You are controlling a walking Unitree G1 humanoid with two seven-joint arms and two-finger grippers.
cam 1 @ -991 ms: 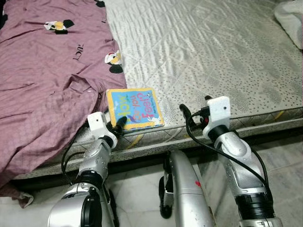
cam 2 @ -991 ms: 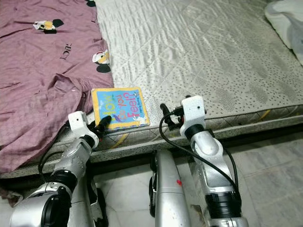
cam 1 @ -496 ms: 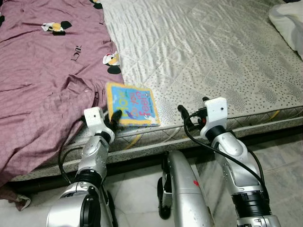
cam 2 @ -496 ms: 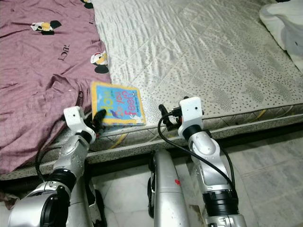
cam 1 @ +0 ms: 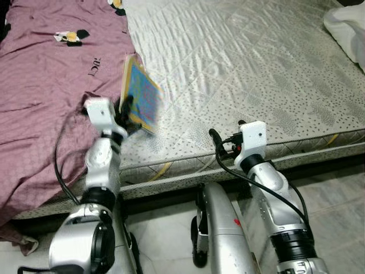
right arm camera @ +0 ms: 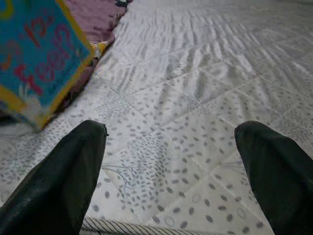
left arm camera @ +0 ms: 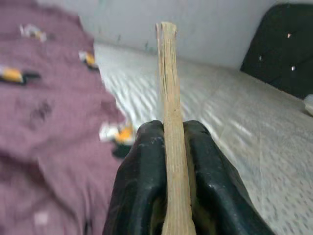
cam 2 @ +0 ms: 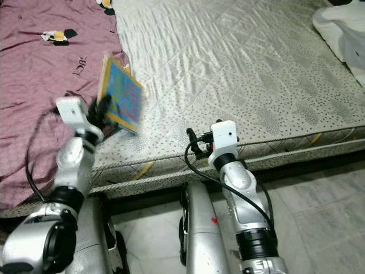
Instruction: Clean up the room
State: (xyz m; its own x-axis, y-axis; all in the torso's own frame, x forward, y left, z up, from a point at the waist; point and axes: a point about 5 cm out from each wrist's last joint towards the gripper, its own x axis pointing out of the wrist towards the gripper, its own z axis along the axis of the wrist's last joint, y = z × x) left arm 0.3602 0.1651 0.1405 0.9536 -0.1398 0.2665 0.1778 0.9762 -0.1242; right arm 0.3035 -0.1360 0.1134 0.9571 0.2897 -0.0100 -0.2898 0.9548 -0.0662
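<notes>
Right gripper (right arm camera: 171, 171): fingers apart, idle at the mattress (cam 1: 256, 74) edge.
Left gripper (left arm camera: 166, 166): fingers clamped on the book (cam 1: 140, 94), held upright above the grey mattress.
Advice: maintain a firm pinch; carry it level.

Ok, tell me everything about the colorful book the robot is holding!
The book is thin, with a blue cover, yellow border and red letters. Its pale page edge looks like thick card. The left gripper pinches its lower edge between both black fingers, holding it tilted up above the grey mattress, beside the purple sheet.
</notes>
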